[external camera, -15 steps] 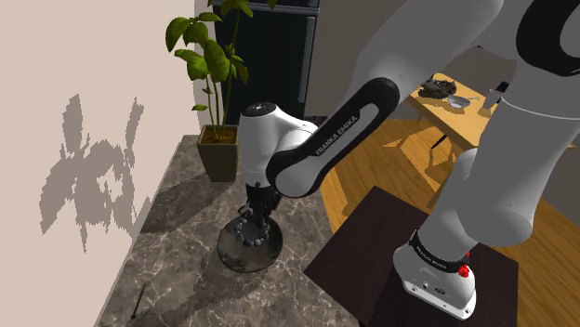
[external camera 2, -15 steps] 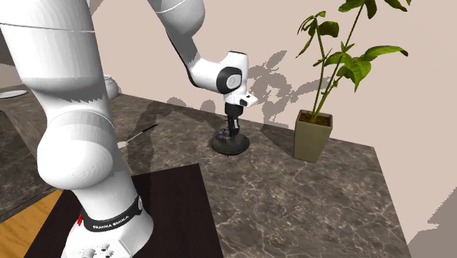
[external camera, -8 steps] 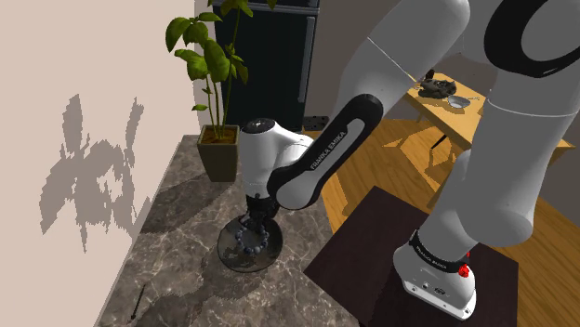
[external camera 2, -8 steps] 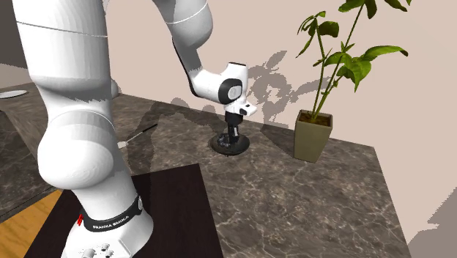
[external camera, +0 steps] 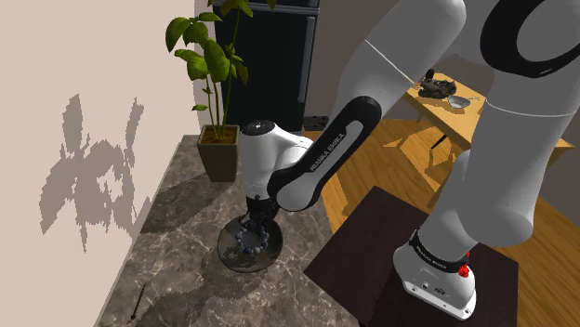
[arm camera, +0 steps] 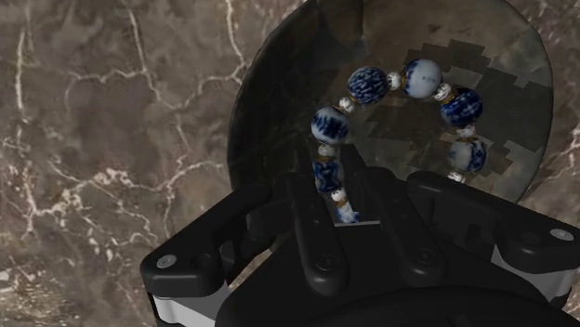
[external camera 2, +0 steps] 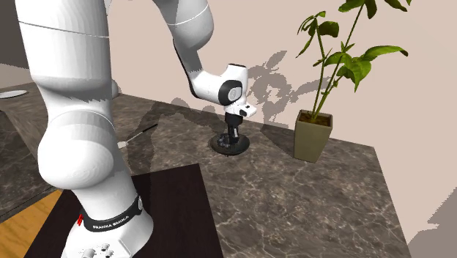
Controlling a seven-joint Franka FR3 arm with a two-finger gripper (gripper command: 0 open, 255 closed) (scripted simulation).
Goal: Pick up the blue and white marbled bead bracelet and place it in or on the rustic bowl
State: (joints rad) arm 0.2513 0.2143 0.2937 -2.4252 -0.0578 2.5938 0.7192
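Observation:
A dark, shallow round bowl [external camera: 229, 253] [external camera 2: 220, 146] [arm camera: 279, 102] rests on the marble top. The bracelet [external camera: 251, 244] [arm camera: 423, 79], a loop of blue and white beads, lies mostly on the bowl's floor. One end of the strand runs up between my black fingers. My gripper [external camera: 254, 228] [external camera 2: 232, 139] [arm camera: 349, 218] is down inside the bowl, pointing straight down. Its fingers stand close together around the strand, shut on it.
A potted plant [external camera: 219, 156] [external camera 2: 313, 136] stands on the marble beyond the bowl, near the wall. A thin dark stick [external camera: 138, 303] [external camera 2: 139, 134] lies on the counter apart from the bowl. The dark stand [external camera: 372, 243] [external camera 2: 172, 201] borders the marble on the arm's side.
A second ago the gripper was higher over the bowl; it came down with the bracelet. Over the last half second it has barely moved.

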